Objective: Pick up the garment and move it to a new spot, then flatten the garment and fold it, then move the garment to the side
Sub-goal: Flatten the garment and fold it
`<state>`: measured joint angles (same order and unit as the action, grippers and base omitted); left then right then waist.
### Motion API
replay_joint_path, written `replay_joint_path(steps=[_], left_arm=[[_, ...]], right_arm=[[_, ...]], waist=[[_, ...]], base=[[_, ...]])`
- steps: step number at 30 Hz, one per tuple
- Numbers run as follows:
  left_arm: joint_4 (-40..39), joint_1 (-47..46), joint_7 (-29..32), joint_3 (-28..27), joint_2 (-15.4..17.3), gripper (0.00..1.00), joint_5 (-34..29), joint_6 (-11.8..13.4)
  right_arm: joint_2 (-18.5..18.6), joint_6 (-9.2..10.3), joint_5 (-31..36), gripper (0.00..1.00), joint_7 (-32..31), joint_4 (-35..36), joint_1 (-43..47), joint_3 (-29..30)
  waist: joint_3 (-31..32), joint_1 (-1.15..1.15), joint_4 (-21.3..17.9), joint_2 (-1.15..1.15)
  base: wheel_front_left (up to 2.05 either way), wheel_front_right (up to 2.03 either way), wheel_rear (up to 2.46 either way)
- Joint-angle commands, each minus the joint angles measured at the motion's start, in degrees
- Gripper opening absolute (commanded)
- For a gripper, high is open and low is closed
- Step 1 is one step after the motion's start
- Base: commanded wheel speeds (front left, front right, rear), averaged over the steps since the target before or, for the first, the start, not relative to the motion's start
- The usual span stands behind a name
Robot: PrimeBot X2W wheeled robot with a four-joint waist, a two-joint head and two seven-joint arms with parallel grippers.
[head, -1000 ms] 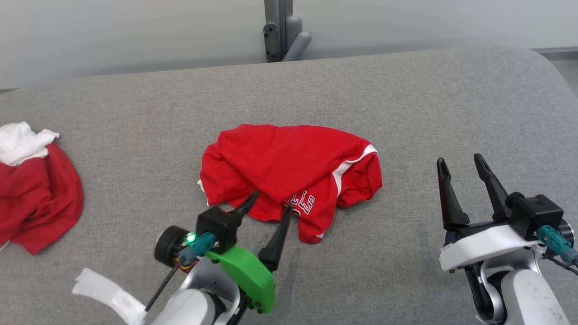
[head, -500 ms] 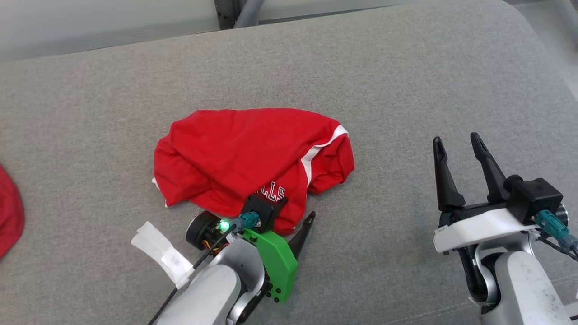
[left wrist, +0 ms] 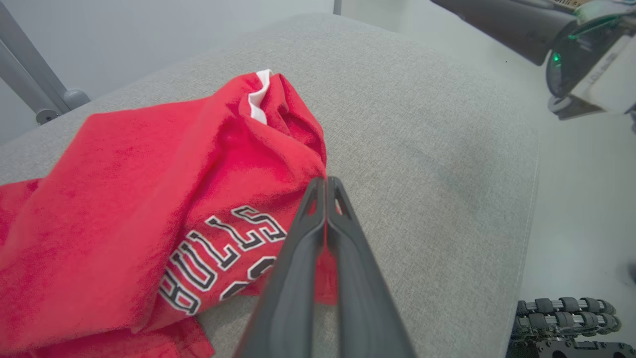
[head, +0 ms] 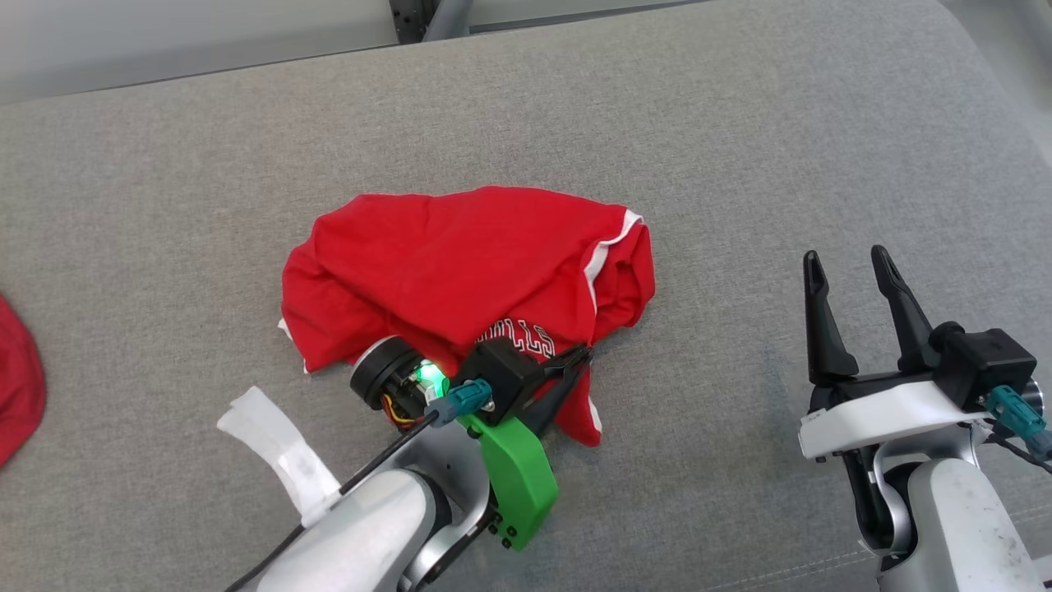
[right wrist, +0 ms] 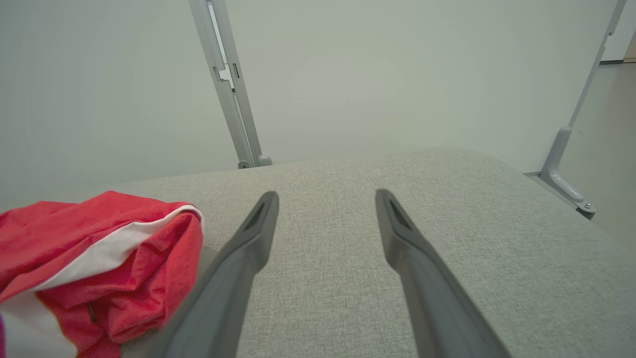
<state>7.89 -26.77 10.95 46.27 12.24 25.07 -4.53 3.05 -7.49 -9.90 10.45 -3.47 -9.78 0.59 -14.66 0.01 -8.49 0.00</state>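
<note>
The garment (head: pixel 460 255) is a red jersey with white trim and white lettering, lying crumpled on the grey padded surface (head: pixel 740 123). My left gripper (head: pixel 579 358) is at its near right edge, fingers pressed together on a fold of red cloth just beside the lettering. In the left wrist view the shut fingertips (left wrist: pixel 325 184) meet at the edge of the garment (left wrist: pixel 149 174), with red cloth to the left of them and bare surface to the right. My right gripper (head: pixel 851 267) stands open over bare surface to the right, apart from the garment. Its wrist view shows the open gripper (right wrist: pixel 325 199) and the garment (right wrist: pixel 99 238) at lower left.
Another red cloth (head: pixel 16 386) lies at the far left edge. A grey metal post (head: pixel 427 16) stands behind the surface. The surface's rounded right edge (left wrist: pixel 526 199) drops to the floor. Bare grey surface spreads between the two grippers and beyond the garment.
My left gripper went from open to shut at the garment's near right edge. The cloth's right side has bunched up and a flap now hangs by the fingers. The head camera has also shifted.
</note>
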Motion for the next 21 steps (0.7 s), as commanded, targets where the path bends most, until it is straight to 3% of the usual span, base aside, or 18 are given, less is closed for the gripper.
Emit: replay_joint_path(steps=[1, 7, 15, 21], left_arm=[[-2.3, -0.9, 0.7, 0.2, 1.3, 0.00, -0.2, -0.4], [-15.8, 0.5, 5.3, -0.6, 6.1, 0.00, 1.4, -0.1], [-29.8, 3.3, 12.1, -5.6, 13.5, 0.00, 3.8, 4.0], [-28.1, 6.4, 13.4, -10.9, 17.7, 0.00, 6.5, 7.5]], right_arm=[[0.1, 0.00, 0.1, 1.00, 0.1, -0.1, -0.3, 0.2], [0.0, 0.00, 0.4, 1.00, -0.4, 0.3, 0.4, 0.8], [0.0, 0.00, 0.5, 1.00, -1.1, 1.3, 0.8, 1.3], [0.0, 0.00, 0.2, 1.00, -1.6, 1.8, 0.2, 1.0]], waist=[[0.9, -0.01, 1.2, 0.00], [2.0, -0.01, 3.4, 0.00], [2.0, -0.01, 5.1, 0.00], [0.8, -0.01, 5.4, 0.00]], base=[[0.00, 0.00, 0.00], [0.00, 0.00, 0.00], [0.00, 0.00, 0.00], [0.00, 0.00, 0.00]])
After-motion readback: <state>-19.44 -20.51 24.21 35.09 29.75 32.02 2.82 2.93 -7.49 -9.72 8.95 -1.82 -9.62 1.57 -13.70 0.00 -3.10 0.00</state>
